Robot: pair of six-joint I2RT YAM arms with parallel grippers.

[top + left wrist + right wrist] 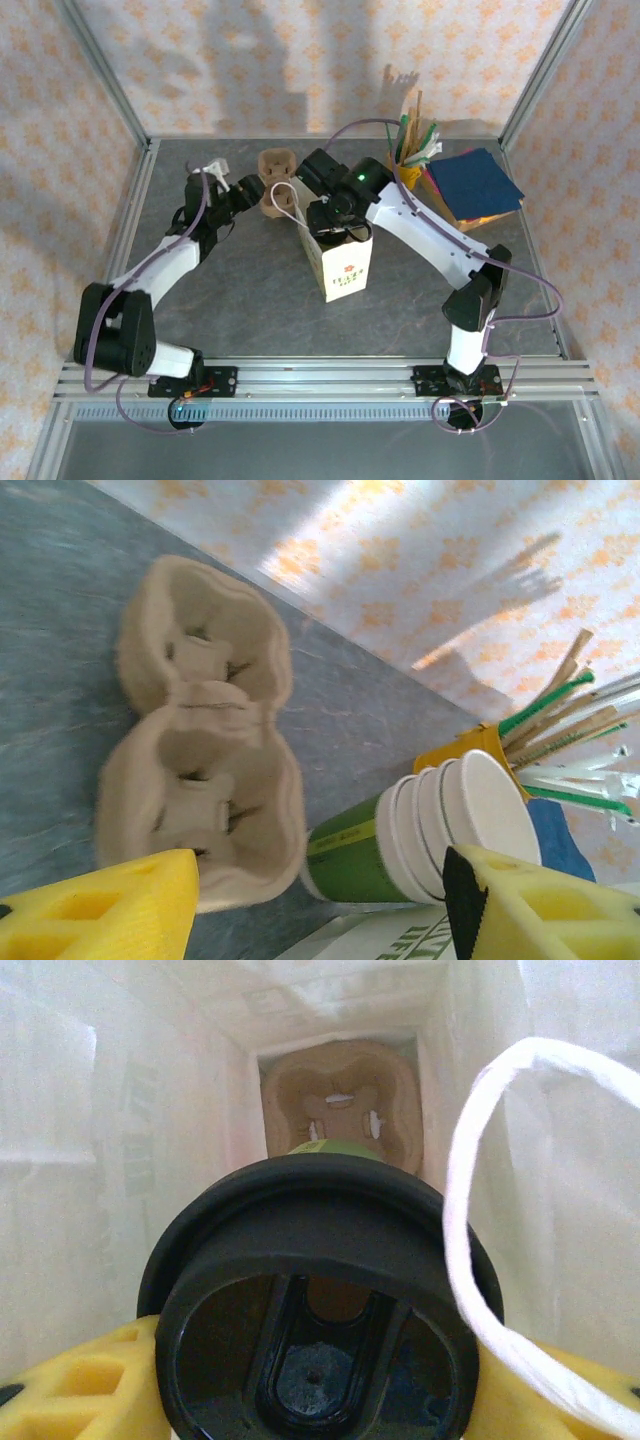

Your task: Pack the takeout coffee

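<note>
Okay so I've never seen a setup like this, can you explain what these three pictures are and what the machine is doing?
It is a pair of robot arms bolted to a table edge. The overhead picture looks down on both. The other two come from small cameras on each wrist, with yellow fingers at the bottom.

The right gripper reaches into a white paper bag. Its camera shows it holding a coffee cup by its black lid, above a cardboard tray at the bag's bottom.

The left gripper is open and holds nothing. Ahead of it lie an empty cardboard cup carrier and a stack of cups standing upright. Behind are a holder of stirrers and a stack of napkins.
</note>
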